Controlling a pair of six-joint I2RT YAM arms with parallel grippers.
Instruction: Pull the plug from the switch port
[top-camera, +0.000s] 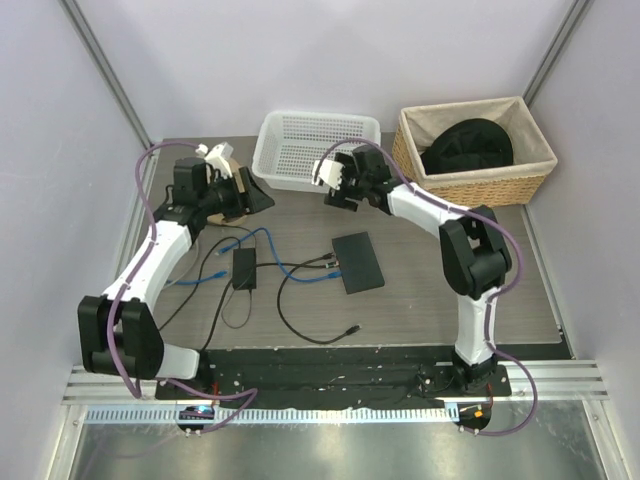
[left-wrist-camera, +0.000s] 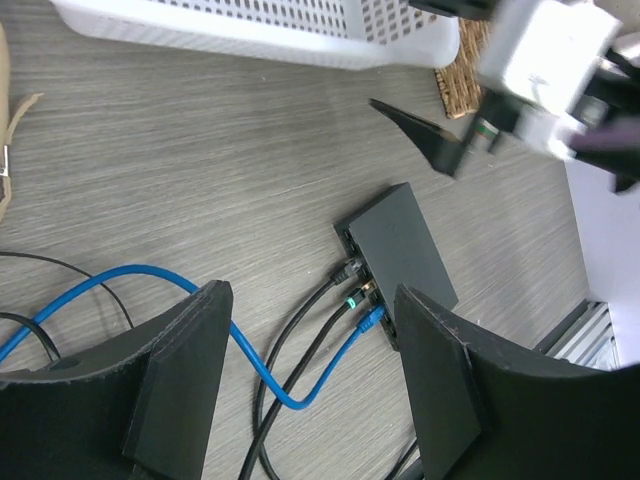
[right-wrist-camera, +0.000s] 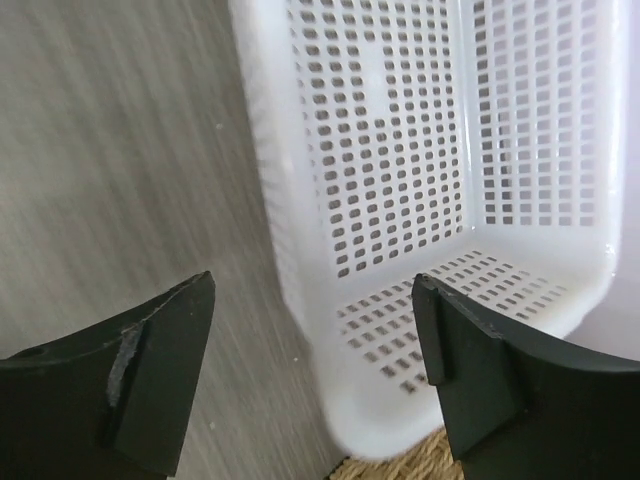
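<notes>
The switch (top-camera: 358, 262) is pictured lying flat at mid-table, between the two arms, with its socket edge turned toward the left arm. Three connectors are seated there side by side: two on black cords and a blue plug (left-wrist-camera: 372, 318) at one end of the row. Which one is meant cannot be told. Nothing has been gripped. The left gripper (left-wrist-camera: 310, 330) is held partly open and empty above the cords, well apart from the sockets. The right gripper (right-wrist-camera: 312, 300) is spread wide and empty at the rim of the white basket (top-camera: 315, 148). An adapter brick (top-camera: 244, 268) is tied in by the same tangle of cords. Trouble is to be expected if the unanchored switch is dragged along by a one-handed pull. A neighbouring connector could also be pinched, so tightly are they packed.
</notes>
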